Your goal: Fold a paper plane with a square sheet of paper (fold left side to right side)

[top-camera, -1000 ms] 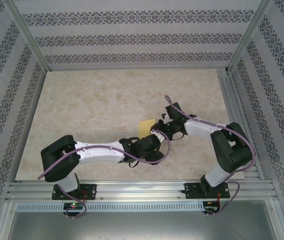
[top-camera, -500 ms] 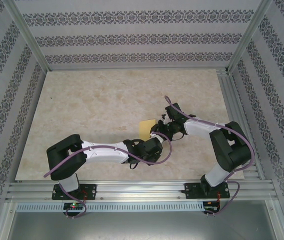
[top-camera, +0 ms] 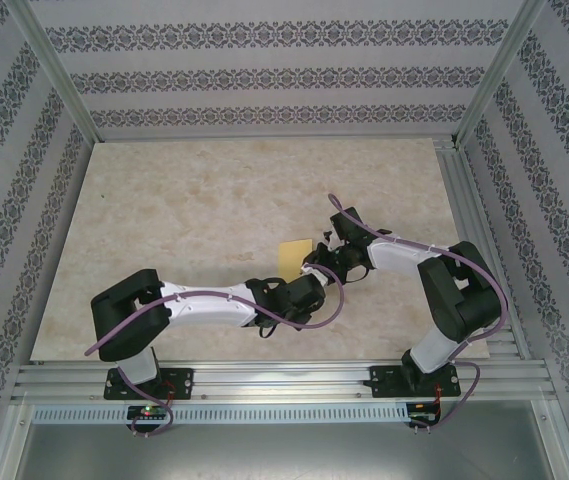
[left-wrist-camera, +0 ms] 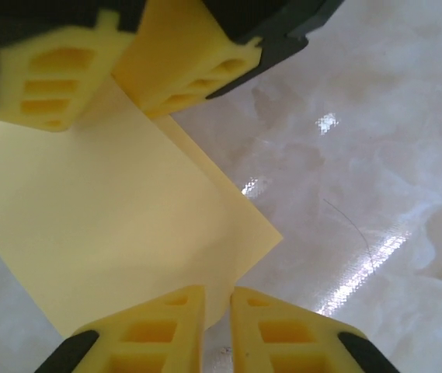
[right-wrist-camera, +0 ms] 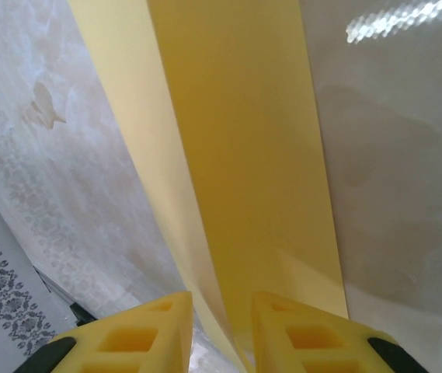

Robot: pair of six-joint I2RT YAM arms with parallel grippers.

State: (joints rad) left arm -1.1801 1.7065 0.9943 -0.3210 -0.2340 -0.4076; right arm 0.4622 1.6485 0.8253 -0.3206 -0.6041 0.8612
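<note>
sheet of paper (left-wrist-camera: 104, 225) part-folded on marble bench (left-wrist-camera: 376, 116); left end effector (left-wrist-camera: 218, 295) nipped onto one edge, right end effector (right-wrist-camera: 221, 307) part-open around opposite edge

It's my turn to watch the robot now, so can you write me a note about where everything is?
Left gripper: fingers almost together at the near edge of the paper; cannot tell if it pinches.
Right gripper: paper runs between its fingers; grip unclear.
Paper: lying on the table, between the two grippers.
Done: one side looks folded over, two layers showing, edges slightly offset.
Left: crease that fold, then all the later folds; no plane shape yet.
</note>
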